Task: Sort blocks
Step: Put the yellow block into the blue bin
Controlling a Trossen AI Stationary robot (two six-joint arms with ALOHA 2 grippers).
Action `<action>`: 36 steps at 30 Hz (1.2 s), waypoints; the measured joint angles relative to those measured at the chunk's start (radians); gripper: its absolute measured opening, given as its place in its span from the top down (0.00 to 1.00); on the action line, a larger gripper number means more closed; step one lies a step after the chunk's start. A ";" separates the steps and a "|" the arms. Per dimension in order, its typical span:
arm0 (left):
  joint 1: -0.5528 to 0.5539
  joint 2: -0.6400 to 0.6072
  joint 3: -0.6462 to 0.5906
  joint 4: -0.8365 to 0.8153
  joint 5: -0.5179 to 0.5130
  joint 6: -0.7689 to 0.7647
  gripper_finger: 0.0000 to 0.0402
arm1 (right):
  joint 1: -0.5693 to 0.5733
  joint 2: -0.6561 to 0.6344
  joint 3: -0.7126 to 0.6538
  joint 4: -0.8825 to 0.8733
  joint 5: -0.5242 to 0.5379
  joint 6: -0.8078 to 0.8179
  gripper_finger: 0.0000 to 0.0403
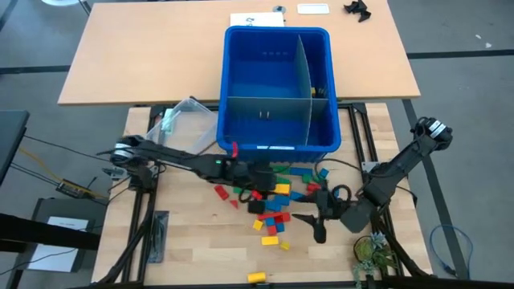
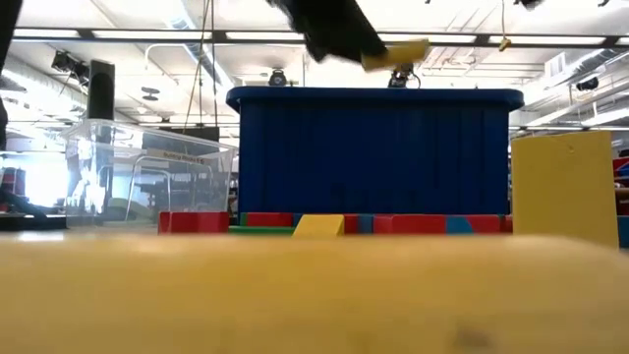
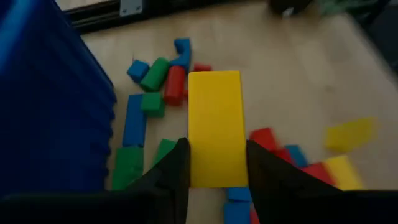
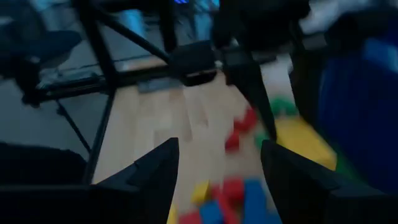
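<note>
One yellow block (image 3: 215,127) sits clamped between the left gripper (image 3: 216,163) fingers, up off the table over the scattered blocks (image 1: 281,201) just in front of the blue bin (image 1: 277,88). Risk: grip is only on one end, so a quick swing twd the bin could twist it loose, & the bin's near wall stands in the way w/ its divider past that. Right gripper (image 4: 217,163) hangs nearby over the pile's edge, jaws wide & empty; clear tub (image 1: 186,116) sits left of the bin.
</note>
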State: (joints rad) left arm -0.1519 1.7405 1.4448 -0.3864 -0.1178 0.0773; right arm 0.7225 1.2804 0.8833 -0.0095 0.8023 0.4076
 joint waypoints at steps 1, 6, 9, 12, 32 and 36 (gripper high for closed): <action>-0.002 -0.027 0.000 -0.024 0.010 -0.009 0.67 | -0.006 0.005 0.000 0.068 -0.016 -0.125 0.44; 0.000 -0.134 0.000 -0.128 0.078 -0.101 0.67 | -0.023 0.035 0.000 0.306 -0.070 -0.739 0.44; -0.001 -0.166 0.000 -0.161 0.144 -0.162 0.67 | -0.041 0.058 0.001 0.360 -0.062 -0.998 0.44; -0.001 -0.175 0.000 -0.158 0.235 -0.204 0.67 | -0.070 0.089 0.001 0.358 -0.050 -1.183 0.44; -0.001 -0.163 -0.024 -0.077 0.299 -0.315 0.61 | -0.200 0.204 0.001 0.447 -0.108 -1.433 0.66; -0.001 -0.163 -0.024 -0.078 0.295 -0.314 0.57 | -0.202 0.204 0.001 0.445 -0.121 -1.384 0.88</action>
State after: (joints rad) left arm -0.1524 1.5772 1.4208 -0.4645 0.1772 -0.2369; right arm 0.5205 1.4845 0.8841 0.4357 0.6813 -0.9760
